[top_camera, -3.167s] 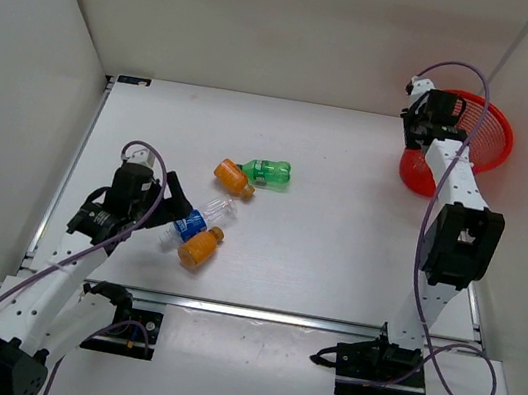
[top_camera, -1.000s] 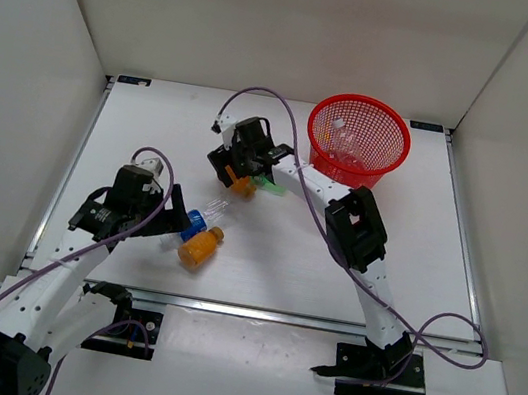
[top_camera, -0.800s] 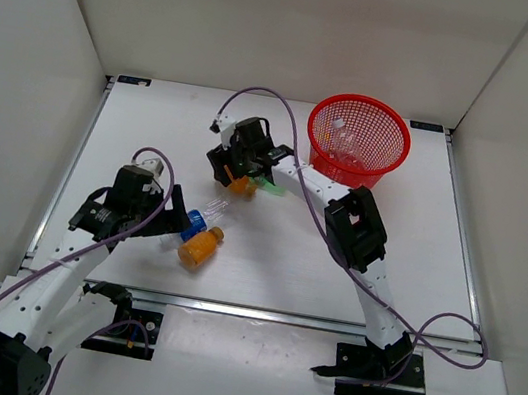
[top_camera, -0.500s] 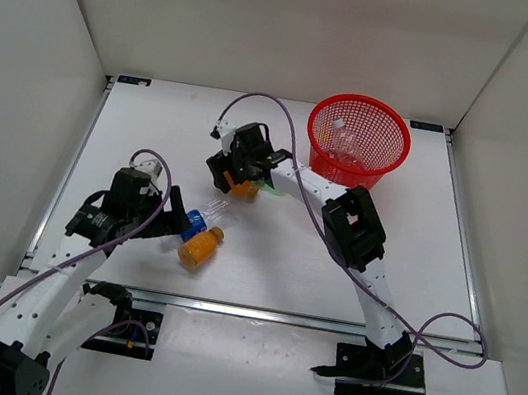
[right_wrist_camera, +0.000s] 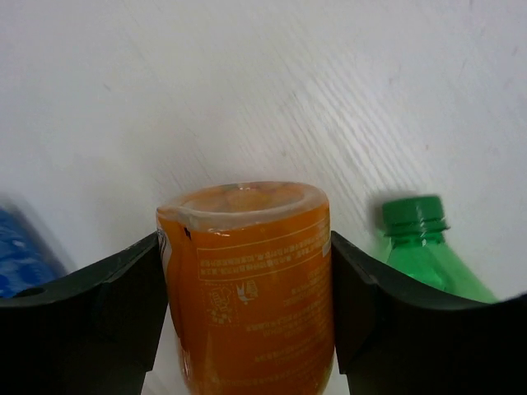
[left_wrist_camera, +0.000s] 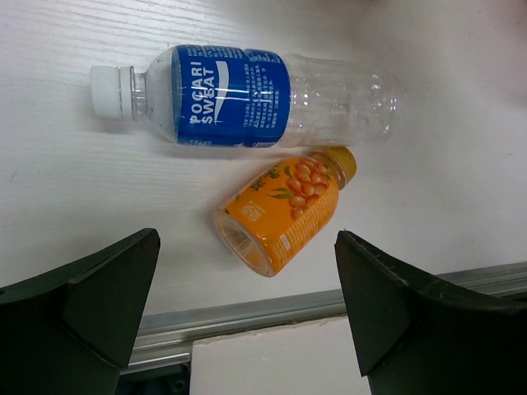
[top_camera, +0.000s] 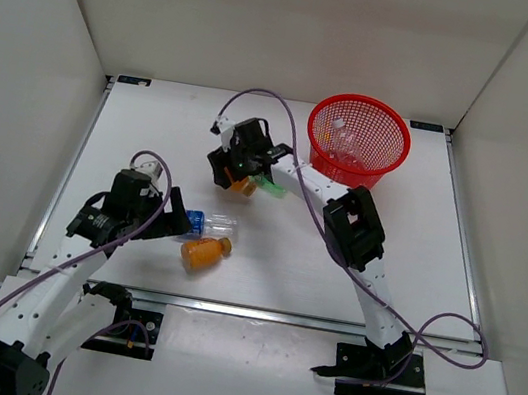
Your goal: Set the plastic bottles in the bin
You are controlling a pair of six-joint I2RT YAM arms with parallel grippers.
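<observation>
1. When set against the top view of half a second earlier: blue-label bottle (top_camera: 201, 221) swung round to lie left to right, label end leftward. Near orange bottle (top_camera: 204, 252) shifted nearer, cap now pointing right. Left gripper (top_camera: 170, 224) edged closer to both.
2. Over the same second, right gripper (right_wrist_camera: 247, 239) drawn in, now pinching the far orange bottle (right_wrist_camera: 247, 280) by its two sides, low over the table (top_camera: 155, 119).
3. Shown by the right wrist only: both fingers flat against that bottle's label, and the green bottle (right_wrist_camera: 424, 247) lying just right of it, cap end in sight.
4. Shown by the left wrist only: left gripper spread wide, holding nothing, with the blue-label and near orange bottles lying just ahead of its fingertips, close beside each other.
5. Shown by the top view only: bin (top_camera: 364, 101) at the back, just right of centre, well apart from both grippers, with a clear bottle (top_camera: 343, 138) already inside.
</observation>
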